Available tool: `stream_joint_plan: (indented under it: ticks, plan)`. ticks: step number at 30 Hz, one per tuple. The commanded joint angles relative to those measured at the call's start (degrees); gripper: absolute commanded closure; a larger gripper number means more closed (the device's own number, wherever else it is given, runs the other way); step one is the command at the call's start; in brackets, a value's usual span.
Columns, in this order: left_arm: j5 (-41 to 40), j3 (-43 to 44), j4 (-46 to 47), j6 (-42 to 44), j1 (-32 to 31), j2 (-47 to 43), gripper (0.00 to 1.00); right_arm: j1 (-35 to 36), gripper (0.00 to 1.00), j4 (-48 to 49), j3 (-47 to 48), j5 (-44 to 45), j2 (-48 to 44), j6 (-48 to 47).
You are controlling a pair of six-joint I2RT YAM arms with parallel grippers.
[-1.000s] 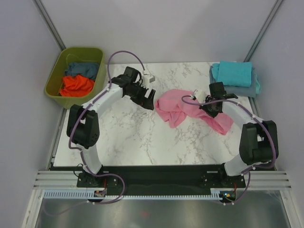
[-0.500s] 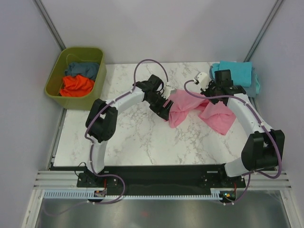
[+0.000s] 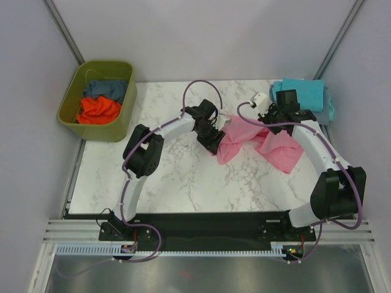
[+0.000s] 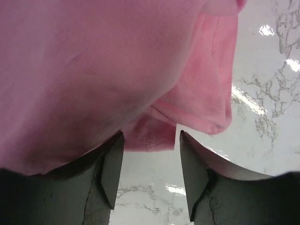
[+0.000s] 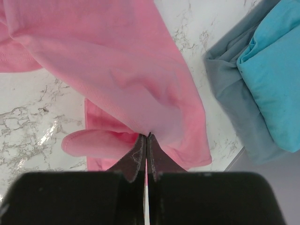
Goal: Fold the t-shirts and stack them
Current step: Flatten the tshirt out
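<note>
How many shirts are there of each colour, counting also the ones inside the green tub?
pink shirt: 1
turquoise shirt: 1
orange shirt: 1
slate blue shirts: 2, the second lying under the turquoise one
Total: 5

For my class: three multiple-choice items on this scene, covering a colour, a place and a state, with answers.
1. The tub's colour? A olive green; B white; C red.
2. Where is the turquoise t-shirt? A in the tub; B folded at the table's far right corner; C in the left jaws.
3. The right arm's jaws are: A wide open; B shut on the pink t-shirt; C out of view.
Answers: A, green walls; B, seen there from above; B, the wrist view shows them pinching pink cloth.
</note>
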Motion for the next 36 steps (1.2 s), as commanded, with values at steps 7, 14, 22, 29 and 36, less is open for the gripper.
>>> stream_joint_plan:
  ticks: [7,14,22,29,36]
  plan:
    - [-3.6,1.89,0.36,2.44,-0.14,0.87,0.58,0.0,1.0,2.85,0.32,-0.22,-0.59,2.24]
    - [-3.51,1.37,0.27,3.06,-0.32,0.78,0.63,-0.08,1.0,3.55,-0.03,0.05,-0.33,3.03]
    - [-6.85,-0.48,0.01,3.5,0.99,-5.44,0.98,0.0,1.0,4.43,1.55,0.57,-1.91,3.65]
    - [-11.68,-0.48,-0.08,11.13,6.18,-30.2,0.98,-0.08,1.0,5.58,12.34,2.77,-3.75,5.58]
    - [-14.06,-6.52,2.91,20.89,10.05,-46.91,0.98,0.0,1.0,3.65,16.23,-0.12,-10.07,7.95]
